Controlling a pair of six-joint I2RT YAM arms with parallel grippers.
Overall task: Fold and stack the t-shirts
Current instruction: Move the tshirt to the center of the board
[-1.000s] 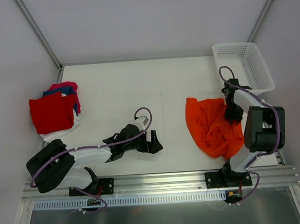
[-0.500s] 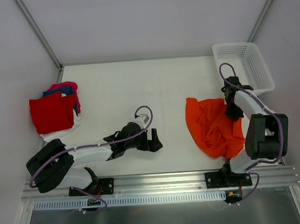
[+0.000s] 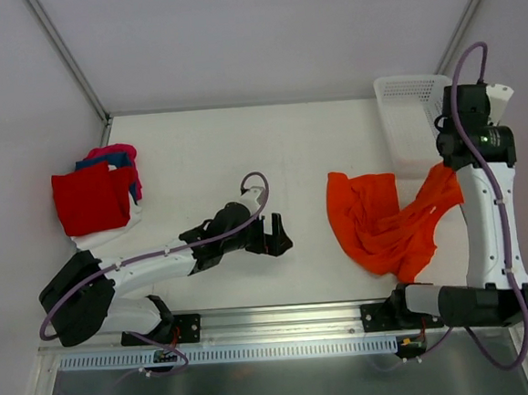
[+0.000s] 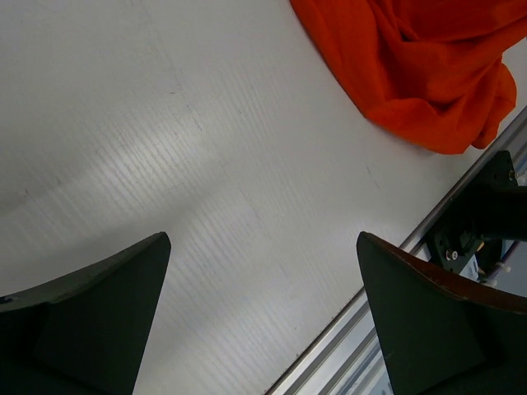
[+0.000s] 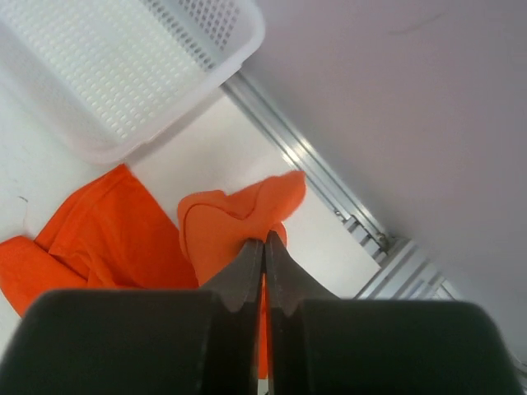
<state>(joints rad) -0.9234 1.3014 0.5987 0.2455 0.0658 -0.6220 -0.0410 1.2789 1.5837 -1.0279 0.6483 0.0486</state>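
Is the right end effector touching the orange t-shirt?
Touching. Right wrist view shows the right end effector shut on a fold of the orange t-shirt.

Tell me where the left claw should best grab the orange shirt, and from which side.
Probably the orange shirt by its left edge, coming from the left, low along the table. The right claw pinches a right corner and holds it raised, while the left edge lies loose on the table, nearest the open left claw.
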